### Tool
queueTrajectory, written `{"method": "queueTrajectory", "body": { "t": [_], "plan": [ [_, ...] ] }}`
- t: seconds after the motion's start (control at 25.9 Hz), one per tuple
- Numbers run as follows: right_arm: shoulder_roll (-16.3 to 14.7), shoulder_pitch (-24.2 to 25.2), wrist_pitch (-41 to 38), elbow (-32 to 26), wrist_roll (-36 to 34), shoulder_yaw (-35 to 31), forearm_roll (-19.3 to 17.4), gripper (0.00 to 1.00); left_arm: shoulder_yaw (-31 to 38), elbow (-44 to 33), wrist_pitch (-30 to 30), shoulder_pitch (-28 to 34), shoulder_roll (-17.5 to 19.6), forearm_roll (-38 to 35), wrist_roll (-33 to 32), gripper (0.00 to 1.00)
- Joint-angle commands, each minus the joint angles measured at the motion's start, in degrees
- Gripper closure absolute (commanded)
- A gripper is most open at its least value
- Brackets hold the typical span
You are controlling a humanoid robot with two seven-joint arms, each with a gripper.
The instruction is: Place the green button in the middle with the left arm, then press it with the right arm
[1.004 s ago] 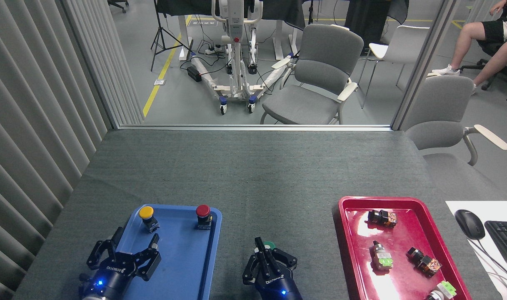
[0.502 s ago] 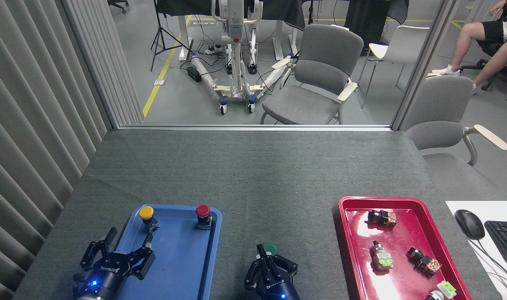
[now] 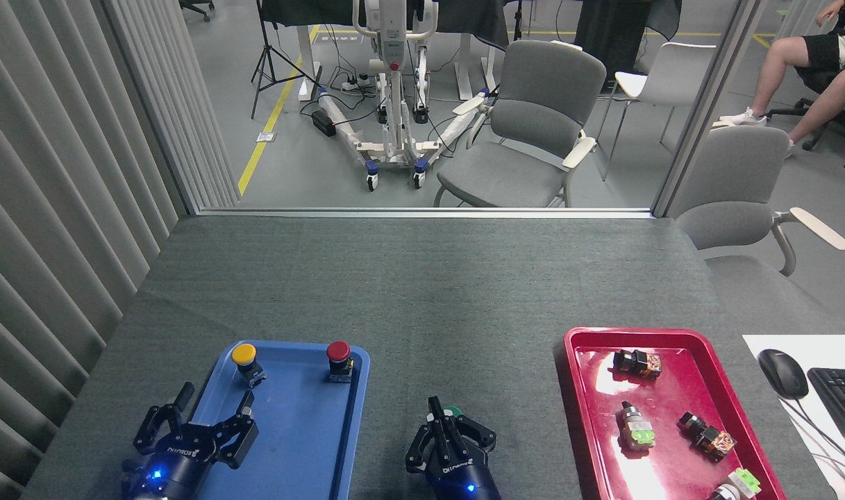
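The green button [image 3: 453, 411] stands on the bare grey cloth of the middle [image 3: 422, 312], between the two trays near the table's front edge. Only a sliver of its green cap shows. My right gripper [image 3: 444, 419] is right over it, fingers drawn together, one fingertip [image 3: 434, 407] on the cap's left side. My left gripper [image 3: 214, 410] hovers over the front left of the blue tray [image 3: 304, 444], fingers spread and nothing held.
A yellow-capped button [image 3: 244, 355] and a red-capped button [image 3: 338, 353] stand at the back of the blue tray. The red tray [image 3: 672, 410] at right holds several small switch parts. A mouse [image 3: 782, 372] and keyboard [image 3: 842, 399] lie at the far right.
My left gripper drew back toward the front left. My right gripper first pulled back, baring more of the green cap, then came forward over it again.
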Motion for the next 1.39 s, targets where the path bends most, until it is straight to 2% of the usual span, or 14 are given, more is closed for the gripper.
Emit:
{"method": "queueTrajectory", "body": {
  "t": [0.0,0.23,0.31,0.35,0.39,0.46,0.5,0.54,0.66,1.04,1.35],
  "plan": [
    [0.85,-0.43,0.33,-1.59,-1.63,-0.15,0.01,0.96,0.10,-0.16,-0.02,0.02,0.00,0.08,-0.10,0.01],
    [0.59,-1.48,1.47,-5.90,-1.54,-0.76,0.10,0.96,0.10,-0.16,0.16,-0.16,-0.18,0.35,-0.19,0.01],
    [0.23,-1.48,1.47,-6.95,-1.54,-2.70,0.10,0.91,0.10,-0.24,0.42,-0.16,-0.26,0.35,-0.19,0.01],
    [0.06,-1.48,1.47,-7.13,-1.54,-4.19,0.10,0.84,0.10,-0.42,0.51,-0.16,-0.44,0.44,-0.19,0.01],
    [0.06,-1.48,1.38,-7.13,-1.63,-5.77,0.10,0.69,0.10,-0.77,0.42,-0.16,-0.53,0.44,-0.36,0.01],
    [-0.12,-0.78,0.94,-7.57,-2.15,-9.47,0.01,0.21,0.10,-1.65,0.51,-0.16,-0.62,0.52,-0.80,0.01],
    [-0.29,-0.16,0.59,-8.00,-2.59,-10.96,-0.08,0.06,0.10,-1.74,0.51,-0.07,-0.62,0.61,-0.80,0.01],
    [-0.82,0.54,0.15,-8.36,-3.29,-12.19,-0.16,0.02,0.10,-1.83,0.42,-0.07,-0.62,0.79,-0.80,0.01],
    [-3.63,2.38,-1.52,-8.53,-5.40,-14.91,-0.34,0.01,0.10,-2.00,-0.02,-0.07,-0.44,0.79,-0.80,0.01],
    [-3.98,8.19,-6.09,-8.53,-6.63,-25.37,-0.69,0.01,0.02,-3.14,0.07,0.37,-0.53,1.14,-0.80,0.01],
    [-4.34,10.30,-7.67,-8.18,-10.06,-26.34,-1.13,0.01,0.02,-3.14,0.16,0.19,-0.53,1.23,-0.89,0.01]
  ]
}}
